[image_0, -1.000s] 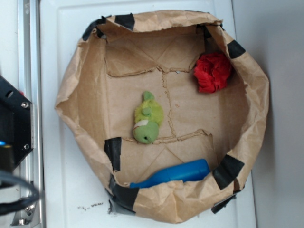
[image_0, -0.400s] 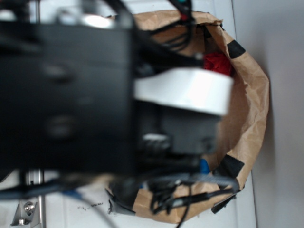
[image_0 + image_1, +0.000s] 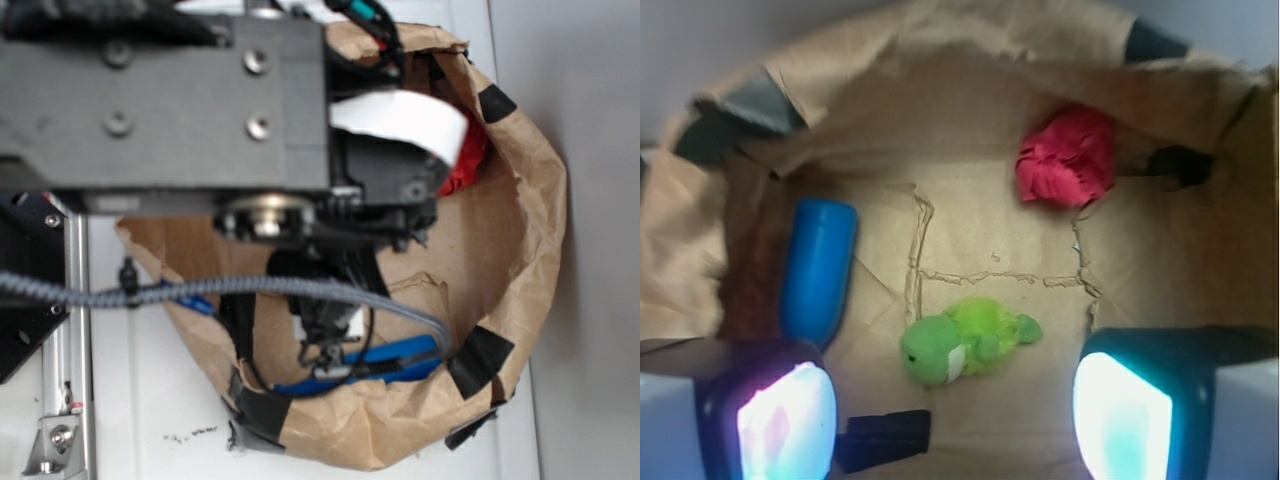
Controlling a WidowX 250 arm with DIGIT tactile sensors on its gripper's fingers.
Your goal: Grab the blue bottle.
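In the wrist view the gripper (image 3: 955, 420) fills the bottom edge, its two pale pads (image 3: 785, 425) standing wide apart at seven and five o'clock with nothing between them, so the jaws are released. A small strip of black tape (image 3: 883, 438) lies on the paper floor close to the left pad. Just beyond, near the centre, the green plush toy (image 3: 965, 340) lies on its side between the two pads, touching neither. At nine o'clock the blue bottle (image 3: 818, 268) lies flat along the left wall of the paper bag (image 3: 940, 70), its blunt end pointing away and its near end running down behind the left pad; whether it touches the pad is hard to tell from here. Farther off, at one o'clock, the red crumpled-paper ball (image 3: 1068, 157) sits against the far wall, well apart from the bottle and the toy.

In the exterior view the robot arm (image 3: 170, 100) blocks the upper left and most of the bag's inside. Below it, at six o'clock, a stretch of the blue bottle shows along the bag's lower wall, with the dark gripper parts and a grey cable (image 3: 250, 288) crossing above it. A sliver of the red ball peeks out at two o'clock. The bag rests on a white table (image 3: 150, 400).
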